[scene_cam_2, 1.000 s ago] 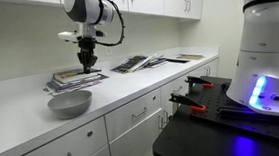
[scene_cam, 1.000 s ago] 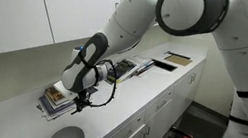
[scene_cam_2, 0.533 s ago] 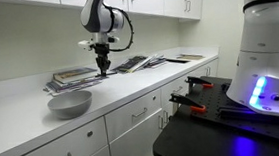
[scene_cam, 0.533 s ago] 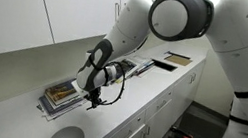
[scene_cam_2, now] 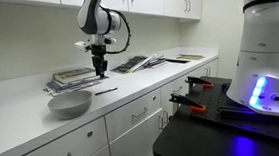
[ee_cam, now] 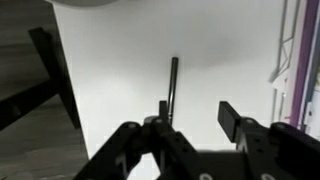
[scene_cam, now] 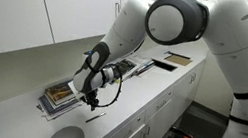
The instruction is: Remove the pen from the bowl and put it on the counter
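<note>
Pen point(ee_cam: 173, 85) is lying flat on counter point(scene_cam_2: 140, 83), directly below gripper point(ee_cam: 197, 118). Jaws are standing wide apart, gripping nothing. Bowl point(scene_cam_2: 69, 104) is sitting near, pen outside it. Placing step is looking done. Next move is probably needing only clean lift away, not brushing pen.

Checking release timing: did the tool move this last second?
Yes. The tool shifted from over the stack of books to past its edge, above the pen on the counter.

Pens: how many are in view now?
1. The pen lies on the counter beside the bowl, below the open pincer. Another could be hidden among the books.
</note>
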You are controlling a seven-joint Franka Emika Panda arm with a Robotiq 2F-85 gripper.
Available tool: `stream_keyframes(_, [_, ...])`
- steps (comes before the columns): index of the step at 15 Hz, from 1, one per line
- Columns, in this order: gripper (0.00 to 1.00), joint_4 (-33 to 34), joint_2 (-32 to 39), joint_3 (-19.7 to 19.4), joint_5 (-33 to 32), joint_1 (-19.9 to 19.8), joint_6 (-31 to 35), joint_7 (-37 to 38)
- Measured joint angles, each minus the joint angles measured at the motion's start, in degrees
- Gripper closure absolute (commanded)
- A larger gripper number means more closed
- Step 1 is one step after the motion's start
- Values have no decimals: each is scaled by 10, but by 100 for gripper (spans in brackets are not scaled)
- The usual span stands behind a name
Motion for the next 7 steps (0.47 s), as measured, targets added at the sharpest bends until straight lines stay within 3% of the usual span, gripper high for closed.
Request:
stream_keyframes(2, [0,-6,-22,0,-22,5,1,-1])
stream_keyframes(7, [0,-90,-124,4,-99,27,-25,-12])
